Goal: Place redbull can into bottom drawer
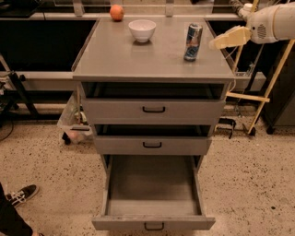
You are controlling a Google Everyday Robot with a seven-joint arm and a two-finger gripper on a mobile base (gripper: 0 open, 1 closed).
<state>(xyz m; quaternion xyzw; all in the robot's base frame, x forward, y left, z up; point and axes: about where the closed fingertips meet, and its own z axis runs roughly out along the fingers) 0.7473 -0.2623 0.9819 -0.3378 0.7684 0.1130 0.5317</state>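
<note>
The redbull can (192, 42) stands upright on the grey cabinet top (152, 60), near its right edge. My gripper (217, 44) is cream coloured and hangs just right of the can at about its height, pointing at it with a small gap between them. It holds nothing. The bottom drawer (154, 189) is pulled far out and its inside is bare; a small black handle (154, 226) sits on its front.
A white bowl (142, 30) and an orange fruit (116, 12) sit at the back of the top. The two upper drawers (153, 110) are slightly open. A wooden frame (262, 78) stands to the right, and a person's shoe (18, 194) is at the lower left.
</note>
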